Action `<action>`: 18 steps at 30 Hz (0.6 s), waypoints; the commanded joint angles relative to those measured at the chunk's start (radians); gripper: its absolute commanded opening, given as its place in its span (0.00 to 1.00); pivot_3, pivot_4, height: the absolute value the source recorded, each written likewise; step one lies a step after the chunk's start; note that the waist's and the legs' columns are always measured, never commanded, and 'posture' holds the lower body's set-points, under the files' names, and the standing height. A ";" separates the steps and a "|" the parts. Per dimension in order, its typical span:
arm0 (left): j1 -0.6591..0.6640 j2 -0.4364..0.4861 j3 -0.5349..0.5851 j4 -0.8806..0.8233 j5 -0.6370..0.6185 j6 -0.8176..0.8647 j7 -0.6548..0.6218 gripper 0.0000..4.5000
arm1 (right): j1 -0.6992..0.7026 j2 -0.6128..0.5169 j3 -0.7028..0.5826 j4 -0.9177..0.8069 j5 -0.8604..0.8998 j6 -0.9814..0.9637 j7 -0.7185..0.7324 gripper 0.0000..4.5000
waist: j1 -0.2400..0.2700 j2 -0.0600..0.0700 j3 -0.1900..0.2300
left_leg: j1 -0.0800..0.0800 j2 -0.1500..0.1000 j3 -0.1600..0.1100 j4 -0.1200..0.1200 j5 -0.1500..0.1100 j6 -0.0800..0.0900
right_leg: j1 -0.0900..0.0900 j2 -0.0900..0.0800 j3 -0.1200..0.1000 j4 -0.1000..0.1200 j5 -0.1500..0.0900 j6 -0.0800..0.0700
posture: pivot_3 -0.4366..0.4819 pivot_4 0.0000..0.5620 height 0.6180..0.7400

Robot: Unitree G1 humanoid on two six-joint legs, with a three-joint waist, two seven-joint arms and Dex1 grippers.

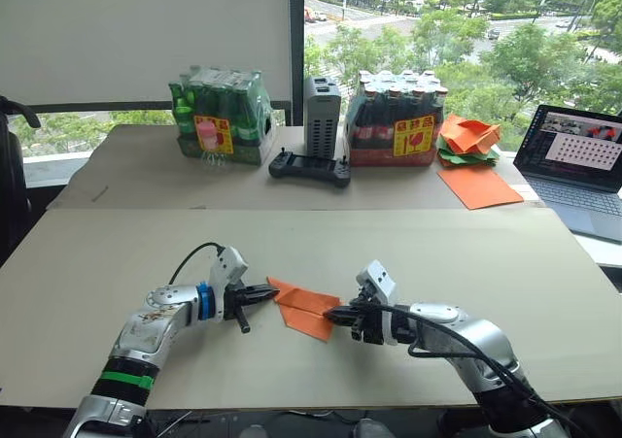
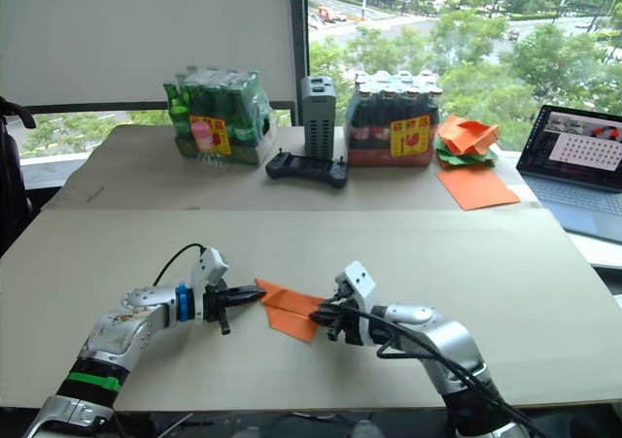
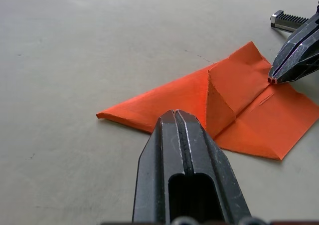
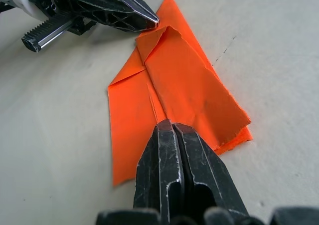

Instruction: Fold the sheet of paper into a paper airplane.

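The sheet of paper (image 1: 303,307) lies on the near table as an orange pointed wedge, folded along its length, with one flap (image 3: 222,103) standing up from the middle crease. My left gripper (image 1: 272,291) is shut, its tip touching the paper's narrow end (image 4: 167,15). From the other side, my right gripper (image 1: 330,314) is also shut, its tip resting on the crease at the wide end (image 3: 279,100). Whether either tip pinches paper I cannot make out.
On the rear table stand a green bottle pack (image 1: 219,116), a dark bottle pack (image 1: 397,117), a grey box (image 1: 322,116) and a black controller (image 1: 309,169). A heap of orange and green paper (image 1: 468,137), a smooth orange sheet (image 1: 479,185) and a laptop (image 1: 578,161) lie at the right.
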 commanded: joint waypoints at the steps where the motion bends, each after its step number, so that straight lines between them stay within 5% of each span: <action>1: 0.007 -0.005 0.020 0.008 0.010 0.020 0.040 0.00 | -0.006 0.037 -0.095 -0.036 0.141 0.048 0.039 0.00 | -0.001 0.000 0.001 | -0.001 0.000 0.000 0.000 0.000 0.000 | -0.001 0.000 0.000 0.000 0.000 0.000 | 0.48 0.27 1.00; 9: 0.006 -0.021 0.069 -0.063 -0.039 0.082 0.077 0.00 | -0.081 0.087 -0.252 -0.054 0.364 0.142 0.018 0.00 | 0.000 0.001 0.005 | -0.003 0.000 0.000 0.000 0.000 0.000 | -0.002 0.000 0.000 0.000 0.000 0.000 | 0.48 0.27 1.00; 16: 0.015 0.001 0.158 -0.186 -0.130 0.191 0.103 0.00 | -0.077 0.049 -0.231 -0.048 0.345 0.138 -0.020 0.49 | -0.003 0.001 0.006 | -0.018 0.000 0.000 0.001 0.000 0.000 | -0.017 0.000 0.000 0.003 0.005 -0.008 | 0.48 0.27 1.00; 18: 0.024 0.014 0.186 -0.219 -0.158 0.220 0.107 0.00 | -0.059 0.038 -0.217 -0.035 0.325 0.129 -0.028 0.49 | -0.003 0.001 0.006 | -0.018 0.000 0.000 0.001 0.000 0.000 | -0.018 0.000 0.000 0.003 0.005 -0.008 | 0.48 0.27 1.00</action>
